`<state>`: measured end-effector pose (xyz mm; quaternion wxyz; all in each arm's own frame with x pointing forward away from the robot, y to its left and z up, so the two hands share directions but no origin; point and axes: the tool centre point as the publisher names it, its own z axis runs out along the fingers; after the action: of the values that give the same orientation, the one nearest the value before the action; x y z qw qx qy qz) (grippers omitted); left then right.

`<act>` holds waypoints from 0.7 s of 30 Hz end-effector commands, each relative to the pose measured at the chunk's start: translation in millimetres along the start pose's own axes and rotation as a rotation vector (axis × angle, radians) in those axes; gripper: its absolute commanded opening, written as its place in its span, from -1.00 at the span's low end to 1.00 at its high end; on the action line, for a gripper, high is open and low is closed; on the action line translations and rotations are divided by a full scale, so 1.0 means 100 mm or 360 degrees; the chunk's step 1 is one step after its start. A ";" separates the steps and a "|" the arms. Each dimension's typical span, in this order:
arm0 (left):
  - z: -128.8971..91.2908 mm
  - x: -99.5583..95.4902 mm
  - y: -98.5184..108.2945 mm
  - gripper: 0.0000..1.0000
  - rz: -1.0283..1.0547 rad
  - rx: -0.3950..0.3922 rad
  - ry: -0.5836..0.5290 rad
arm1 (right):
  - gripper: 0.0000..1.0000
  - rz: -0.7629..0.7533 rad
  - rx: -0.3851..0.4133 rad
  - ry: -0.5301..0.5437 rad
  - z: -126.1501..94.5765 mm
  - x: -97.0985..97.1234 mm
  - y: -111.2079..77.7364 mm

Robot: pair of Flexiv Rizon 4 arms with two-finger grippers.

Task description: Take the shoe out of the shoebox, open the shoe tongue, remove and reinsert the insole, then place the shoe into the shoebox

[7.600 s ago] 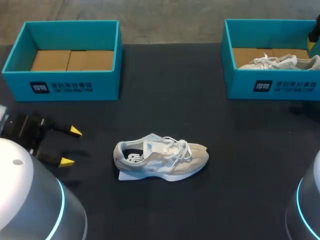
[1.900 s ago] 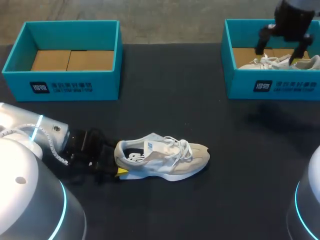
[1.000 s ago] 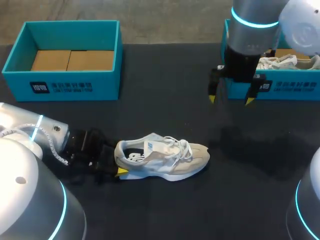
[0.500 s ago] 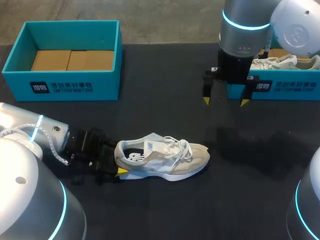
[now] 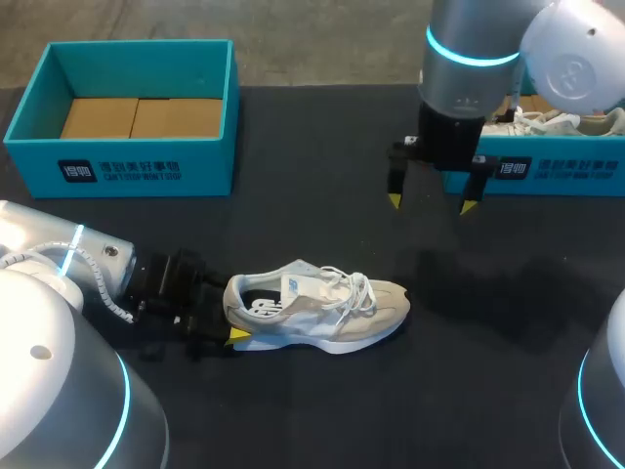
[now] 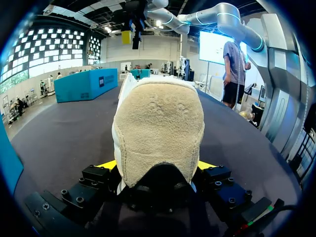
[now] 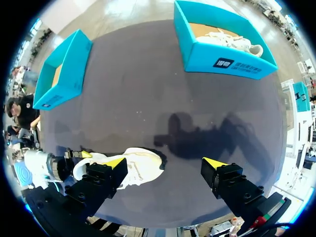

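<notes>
Two teal boxes stood on our black table [image 5: 322, 166]: the left shoebox [image 5: 127, 168] far left, the right shoebox [image 5: 552, 168] far right, holding the second shoe [image 5: 557, 119]. The shoe [image 5: 322, 308] lay near centre, heel clamped in our left gripper [image 6: 157, 168]. Our right gripper [image 5: 430, 203] hung spread before the right shoebox.

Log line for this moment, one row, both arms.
left gripper: shut on shoe heel | shoe: on table | right gripper: open, empty, above table by right shoebox
</notes>
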<state>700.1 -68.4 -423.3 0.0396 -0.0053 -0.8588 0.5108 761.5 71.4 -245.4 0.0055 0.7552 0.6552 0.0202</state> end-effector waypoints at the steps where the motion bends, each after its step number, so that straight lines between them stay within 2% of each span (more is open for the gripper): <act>1: 0.04 -0.02 0.01 -1.00 -0.0001 -0.0005 0.0001 | 1.00 0.0001 -0.0024 -0.0148 0.04 0.35 -0.11; 6: 0.04 -0.02 0.01 -1.00 -0.0001 -0.0005 0.0001 | 1.00 0.0018 -0.0052 -0.0225 0.05 0.54 -0.30; 13: 0.04 -0.02 0.01 -1.00 -0.0001 -0.0005 0.0001 | 1.00 0.0052 -0.0062 -0.0230 0.07 0.76 -0.54; 21: 0.04 -0.02 0.01 -1.00 -0.0001 -0.0005 0.0001 | 1.00 0.0015 -0.0070 -0.0304 0.15 1.08 -0.72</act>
<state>700.1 -68.6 -423.2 0.0397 -0.0053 -0.8587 0.5108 706.8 170.8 -254.1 0.0529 0.7582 0.6498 -0.0055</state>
